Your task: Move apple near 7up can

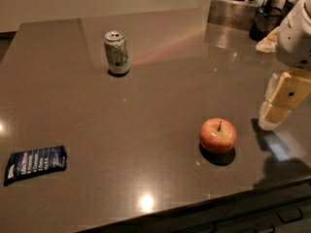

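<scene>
Shows round red-orange apple [217, 135] w/ short brown stem, upright on glossy dark-grey countertop [146, 110], near front edge, R of centre. Shows small silver-white 7up can [116, 52] w/ green and red markings, upright at back L, well apart from apple. Shows cream gripper [270, 120] hanging just R of apple, not touching; it's open. Also shows flat dark-blue snack packet [36, 164] at front L

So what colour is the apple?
The apple is red-orange with yellow, in camera view; pincer hangs beside it.
</scene>
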You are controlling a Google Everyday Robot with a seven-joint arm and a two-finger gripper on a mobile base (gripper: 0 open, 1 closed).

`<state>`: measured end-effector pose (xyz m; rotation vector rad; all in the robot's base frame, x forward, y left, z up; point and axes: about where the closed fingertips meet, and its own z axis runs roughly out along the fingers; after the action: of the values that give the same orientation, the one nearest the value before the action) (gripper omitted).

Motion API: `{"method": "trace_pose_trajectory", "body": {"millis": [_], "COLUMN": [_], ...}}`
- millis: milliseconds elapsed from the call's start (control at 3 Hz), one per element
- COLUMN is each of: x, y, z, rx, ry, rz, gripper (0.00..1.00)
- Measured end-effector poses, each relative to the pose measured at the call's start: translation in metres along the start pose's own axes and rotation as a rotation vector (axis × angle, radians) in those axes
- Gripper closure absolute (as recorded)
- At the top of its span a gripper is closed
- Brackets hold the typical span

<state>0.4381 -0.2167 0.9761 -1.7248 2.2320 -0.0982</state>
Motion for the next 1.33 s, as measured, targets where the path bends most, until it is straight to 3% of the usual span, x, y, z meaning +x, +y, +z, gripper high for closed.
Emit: {"method": "trace_pose_trajectory", "body": {"millis": [667,1333], "x": [-0.004,-0.028], "y": [0.006,0.039], "z": [0.007,0.040], "rx": [-0.013,-0.085], "ry": [-0.031,-0.129], "rz": [-0.003,-0.032], "gripper": [0.00,0.00]}}
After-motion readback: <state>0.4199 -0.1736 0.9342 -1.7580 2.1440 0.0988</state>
